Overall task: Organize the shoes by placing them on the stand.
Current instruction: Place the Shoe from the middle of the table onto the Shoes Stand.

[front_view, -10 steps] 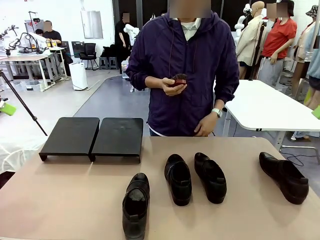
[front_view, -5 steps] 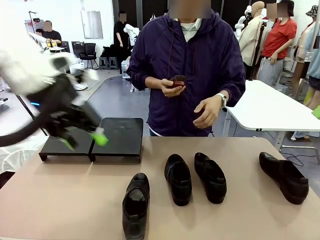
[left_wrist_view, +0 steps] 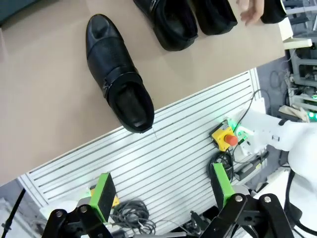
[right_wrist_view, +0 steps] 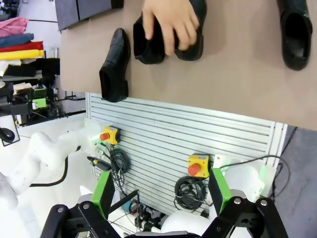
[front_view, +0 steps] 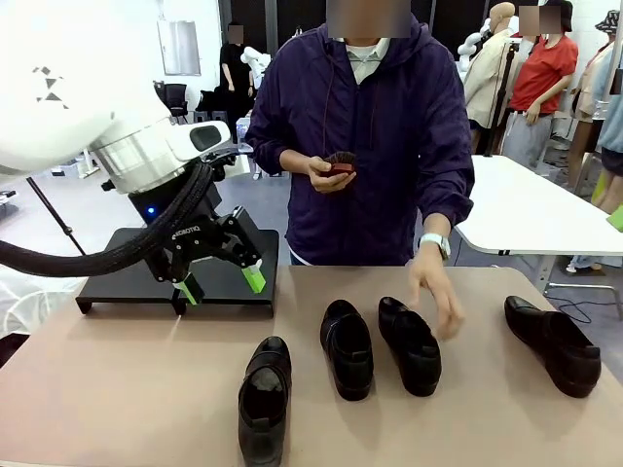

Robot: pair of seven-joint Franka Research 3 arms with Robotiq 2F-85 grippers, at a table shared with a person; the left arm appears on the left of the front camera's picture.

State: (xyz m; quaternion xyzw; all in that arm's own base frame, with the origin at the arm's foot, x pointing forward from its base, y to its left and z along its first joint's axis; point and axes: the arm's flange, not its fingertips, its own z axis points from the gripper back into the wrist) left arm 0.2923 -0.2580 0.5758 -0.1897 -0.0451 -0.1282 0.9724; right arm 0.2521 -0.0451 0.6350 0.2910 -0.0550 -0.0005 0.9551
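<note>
While my left gripper (front_view: pixel 222 285) hangs much higher than the low matte-black rectangular stand (front_view: pixel 107 287), its green-padded jaws are spread wide and grip nothing. That stand, two flat panels set side by side, sits at the far left of the large tan tabletop (front_view: pixel 117 389). My right gripper (right_wrist_view: pixel 161 191) is likewise spread fully apart with nothing between its pads; its wrist camera looks down from high over my own edge of the table.

All four glossy black leather slip-on shoes lie on the tabletop, apart from the stand. The nearest shoe (front_view: pixel 265 399) rests close to my edge, just left of centre, heel toward me and toe pointing across the table. A second shoe (front_view: pixel 348 347) and a third shoe (front_view: pixel 410 343) lie side by side near the middle, just beyond it. The fourth shoe (front_view: pixel 552 343) lies well apart from them at my right.

At the far side stands a person in a dark purple hooded jacket (front_view: pixel 380 126). One hand (front_view: pixel 435 292) reaches down over the two middle shoes, blurred; I cannot tell whether it touches them. The other hand (front_view: pixel 316 173) holds a small reddish-brown object (front_view: pixel 338 161) at chest height.
</note>
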